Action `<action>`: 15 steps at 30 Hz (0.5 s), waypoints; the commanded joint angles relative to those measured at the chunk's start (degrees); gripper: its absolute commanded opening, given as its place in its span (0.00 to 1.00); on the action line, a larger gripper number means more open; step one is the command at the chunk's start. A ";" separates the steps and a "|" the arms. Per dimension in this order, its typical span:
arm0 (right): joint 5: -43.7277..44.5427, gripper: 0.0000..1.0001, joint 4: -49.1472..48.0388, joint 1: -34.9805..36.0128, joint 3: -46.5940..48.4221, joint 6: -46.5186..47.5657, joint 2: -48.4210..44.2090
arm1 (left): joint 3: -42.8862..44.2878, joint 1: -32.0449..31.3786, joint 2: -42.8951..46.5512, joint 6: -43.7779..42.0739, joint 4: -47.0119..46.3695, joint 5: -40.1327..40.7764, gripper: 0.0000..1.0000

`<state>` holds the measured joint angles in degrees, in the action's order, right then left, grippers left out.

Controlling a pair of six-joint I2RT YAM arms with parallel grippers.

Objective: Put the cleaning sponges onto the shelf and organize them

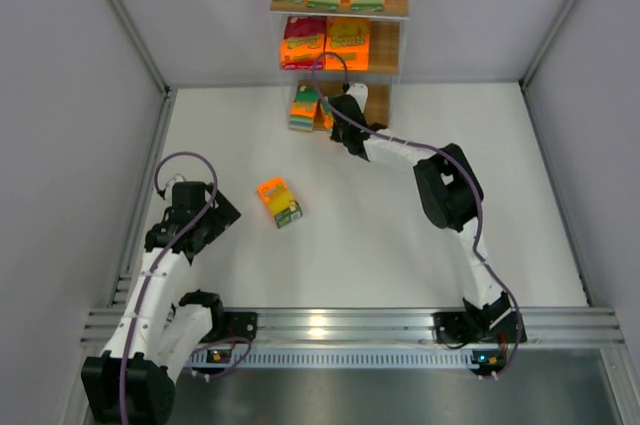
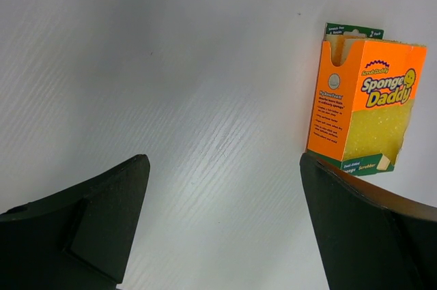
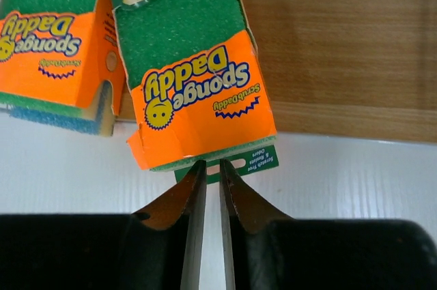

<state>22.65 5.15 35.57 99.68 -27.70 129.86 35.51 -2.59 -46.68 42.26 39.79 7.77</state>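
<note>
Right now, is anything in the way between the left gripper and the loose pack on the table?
Nothing visible. The left gripper is open, and only bare table lies between its fingers and the pack. The pack sits ahead, off to the right in the wrist view rather than centred.

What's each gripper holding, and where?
Left gripper: open, empty. Right gripper: nearly closed at the green hang tab of a sponge pack; a grip cannot be told.
</note>
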 commanded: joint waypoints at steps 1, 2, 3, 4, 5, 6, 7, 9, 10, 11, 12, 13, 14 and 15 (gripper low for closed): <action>0.28 0.16 -2.16 0.81 6.30 -0.95 3.46 | 0.00 -0.22 0.09 -0.16 -2.79 0.32 0.98; 0.37 0.16 -2.07 0.81 7.45 -0.60 4.16 | 0.09 -0.22 0.18 -0.25 -2.79 0.23 0.98; 0.63 0.17 -1.72 0.90 9.81 -0.42 5.82 | 0.00 -0.22 0.27 -0.25 -2.79 0.23 0.98; 0.64 0.18 -1.46 0.73 10.96 -0.33 6.54 | 0.09 -0.22 0.27 -0.34 -2.88 0.23 0.98; 0.64 0.18 -1.28 0.73 12.11 -0.16 7.33 | 0.09 -0.22 0.18 -0.25 -2.79 0.23 0.98; 0.38 0.20 -0.76 0.73 14.38 -0.07 8.73 | 0.00 -0.22 0.36 -0.34 -2.88 0.23 0.98; 0.29 0.20 0.03 0.64 15.88 -0.24 9.52 | 0.00 -0.31 0.36 -0.34 -2.88 0.14 0.98; -0.24 0.21 0.83 0.20 18.69 -0.42 11.19 | 0.00 -0.40 0.44 -0.34 -2.96 0.14 0.98; -0.33 0.25 0.92 0.20 19.06 -0.42 11.38 | 0.00 -0.40 0.45 -0.34 -2.96 0.14 0.98; -0.42 0.25 0.83 0.11 19.24 -0.86 11.55 | 0.00 -0.49 0.53 -0.25 -3.05 0.14 0.98; -0.94 0.26 0.74 0.02 18.80 -1.03 11.38 | -0.17 -0.49 0.53 -0.34 -3.05 0.14 0.98; -1.55 0.28 0.74 0.02 18.45 -1.38 11.12 | -0.17 -0.57 0.71 -0.34 -3.14 0.05 0.98; -2.00 0.30 0.31 0.11 17.75 -1.65 10.07 | -0.26 -0.57 0.62 -0.34 -3.31 0.05 0.98; -3.31 0.32 -0.31 0.20 15.13 -1.91 9.28 | -0.35 -0.57 0.62 -0.25 -3.32 -0.03 0.98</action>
<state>22.17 5.61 35.62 115.48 -28.80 140.70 35.51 -2.83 -46.65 42.24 38.98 7.73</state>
